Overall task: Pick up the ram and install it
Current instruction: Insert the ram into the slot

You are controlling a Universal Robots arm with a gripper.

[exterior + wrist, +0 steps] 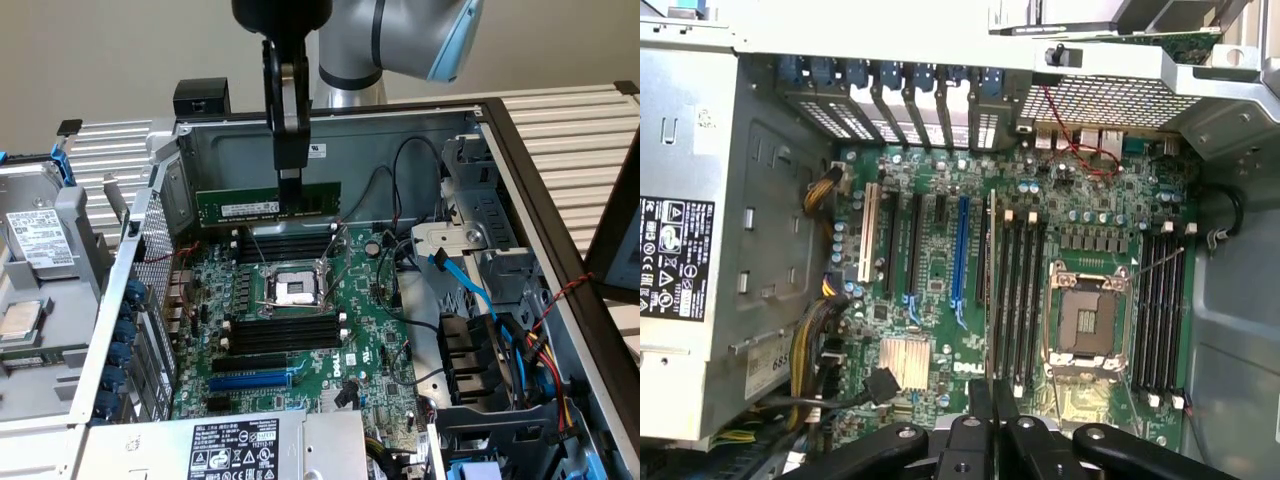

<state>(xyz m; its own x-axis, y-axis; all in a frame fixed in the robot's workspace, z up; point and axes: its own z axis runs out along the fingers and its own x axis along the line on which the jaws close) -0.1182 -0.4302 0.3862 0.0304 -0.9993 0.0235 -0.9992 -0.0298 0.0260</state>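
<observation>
While hanging above one motherboard (pixel 300 335), one pincer (pixel 290 192) clenched on one ram (pixel 240 207), held level.

Ram (pixel 240 207): green circuit board, matt, with a white paper-like label strip.
Pincer (pixel 290 200): black, matt finish.
Case wall (pixel 400 140): grey sheet metal, dull and smooth.
Motherboard (pixel 380 345): green board, slight sheen.
Socket frame (pixel 292 288): bright bare metal.
Blue cable (pixel 462 283): glossy plastic.
</observation>
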